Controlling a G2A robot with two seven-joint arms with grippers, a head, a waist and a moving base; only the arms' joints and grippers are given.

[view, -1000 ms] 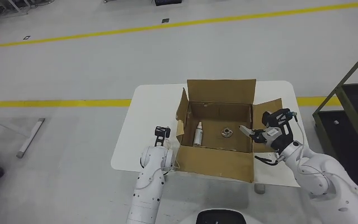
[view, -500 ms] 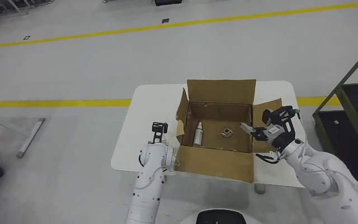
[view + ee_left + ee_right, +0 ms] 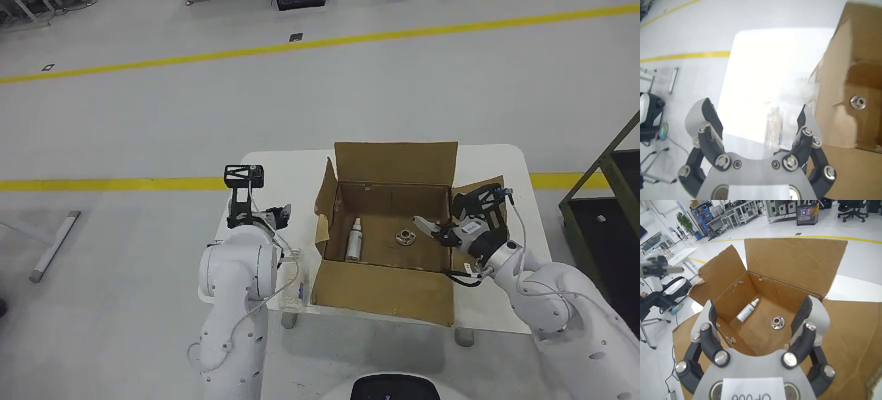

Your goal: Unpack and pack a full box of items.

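Box (image 3: 392,268), brown cardboard, stood on the white table (image 3: 285,172) with all four flaps folded outward and its top open. On its floor a white spray bottle (image 3: 748,311) lay on its side near the left wall, nozzle pointing toward the far wall. A round metal flange (image 3: 777,323) lay flat toward the middle of the floor, well apart from the spray bottle.

The right gripper (image 3: 759,306) hung above the box's right wall, pointing about level toward the inside. Its dark-padded fingers (image 3: 712,313) were spread wide and held nothing. In the top view it sat over the right flap, close to the flange but above it.

The left gripper (image 3: 755,108) was raised over the table's left part, outside the box. Its jaws were also spread wide, with nothing between the pads. Below it, a clear plastic bottle (image 3: 773,130) rested on the table just beside the box's left wall, near the table's front edge. Whether it stood or lay could not be told. The gripper did not touch it.
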